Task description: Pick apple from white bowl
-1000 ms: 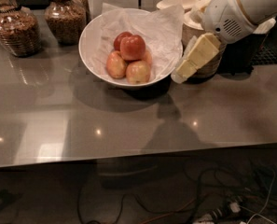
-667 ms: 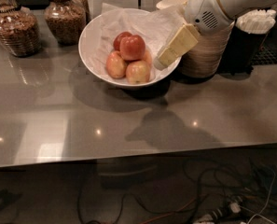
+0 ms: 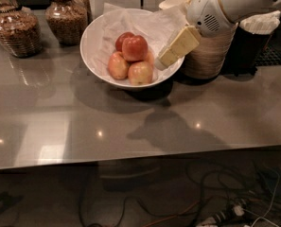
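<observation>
The hand (image 3: pixel 165 59) hung at the right rim of the white bowl (image 3: pixel 86 51), near the fruit; whether it was wide or narrow could not be told; the apple (image 3: pixel 135 48) sat atop two paler apples (image 3: pixel 118 65) inside the bowl, on the bench (image 3: pixel 130 126); grain jars (image 3: pixel 17 31) stood far left.

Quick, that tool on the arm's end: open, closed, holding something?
Tool: over the right rim of the white bowl, close to the apple; open or closed cannot be told.

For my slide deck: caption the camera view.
Above the white bowl's rim, the gripper hovers near the red apple piled on paler apples.
</observation>
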{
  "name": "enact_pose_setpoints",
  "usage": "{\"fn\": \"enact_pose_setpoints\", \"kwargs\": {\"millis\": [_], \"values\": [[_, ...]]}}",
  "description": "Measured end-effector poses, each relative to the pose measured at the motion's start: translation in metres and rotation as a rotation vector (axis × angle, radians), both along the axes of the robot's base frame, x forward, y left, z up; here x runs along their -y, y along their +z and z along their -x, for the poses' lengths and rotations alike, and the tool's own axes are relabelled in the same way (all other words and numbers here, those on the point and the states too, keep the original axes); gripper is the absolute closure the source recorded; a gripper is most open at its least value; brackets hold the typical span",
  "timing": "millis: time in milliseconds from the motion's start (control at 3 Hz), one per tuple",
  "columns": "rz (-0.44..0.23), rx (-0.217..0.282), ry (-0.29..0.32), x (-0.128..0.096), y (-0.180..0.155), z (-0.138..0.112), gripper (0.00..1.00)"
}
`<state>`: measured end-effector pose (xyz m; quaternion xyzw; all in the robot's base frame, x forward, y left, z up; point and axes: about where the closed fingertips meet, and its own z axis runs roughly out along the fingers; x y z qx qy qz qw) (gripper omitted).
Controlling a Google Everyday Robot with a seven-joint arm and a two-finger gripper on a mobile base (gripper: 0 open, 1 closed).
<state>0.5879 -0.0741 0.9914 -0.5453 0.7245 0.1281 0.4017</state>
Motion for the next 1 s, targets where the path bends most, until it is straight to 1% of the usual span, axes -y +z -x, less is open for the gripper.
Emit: {"fn": "enact_pose_setpoints", "kwargs": {"millis": [333, 667, 1000], "values": [[-0.064, 0.055, 0.001, -0.017, -0.009, -0.019, 0.00], [-0.111, 0.074, 0.010, -0.036, -0.020, -0.039, 0.00], [-0.141, 0.064, 0.013, -0.049, -0.036, -0.055, 0.00]]}}
